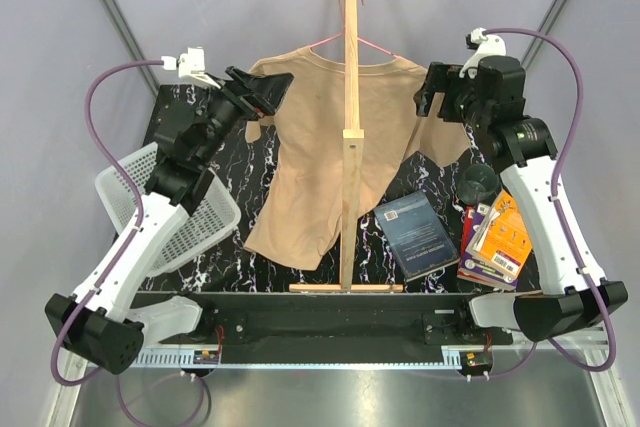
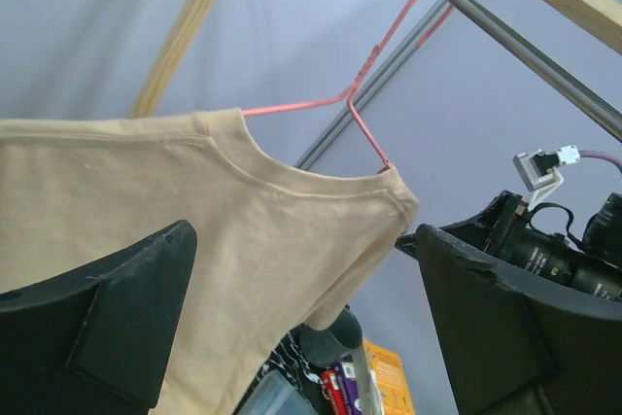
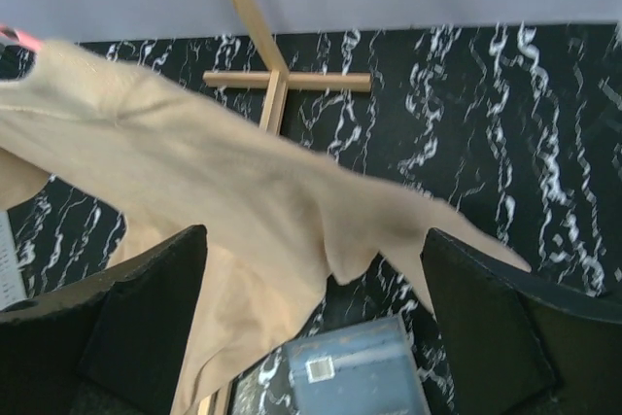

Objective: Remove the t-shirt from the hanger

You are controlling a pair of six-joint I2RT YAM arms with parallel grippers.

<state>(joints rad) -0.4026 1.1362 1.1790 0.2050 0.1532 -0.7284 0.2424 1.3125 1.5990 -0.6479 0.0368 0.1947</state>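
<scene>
Top external view: the black, white-veined table (image 1: 250, 269) carries everything; bare marble shows between the basket and the shirt hem.
T-shirt (image 1: 310, 157): tan, hanging on the hanger, behind the stand pole. The collar is at the far side and the hem at the near side. No print or label is visible.
Stand (image 1: 350, 67): light wooden pole with its cross foot at the near table edge.
Basket (image 1: 120, 197): white mesh, overhanging the left table edge.
Left gripper (image 2: 301, 240): fingers spread wide, holding nothing, just beside the shirt's left shoulder.
Right gripper (image 3: 313, 235): fingers spread wide, holding nothing, near the right sleeve.
Blue book (image 1: 415, 237): lies flat beside the stand foot; the cover text and white barcode label are too small to read.
Book stack (image 1: 497, 237): at the right table edge; the titles are unreadable.
Hanger (image 2: 367, 63): pink wire, its shoulders inside the shirt's collar and its hook raised above the neckline.
Cup (image 1: 478, 183): dark, just beyond the book stack.
</scene>
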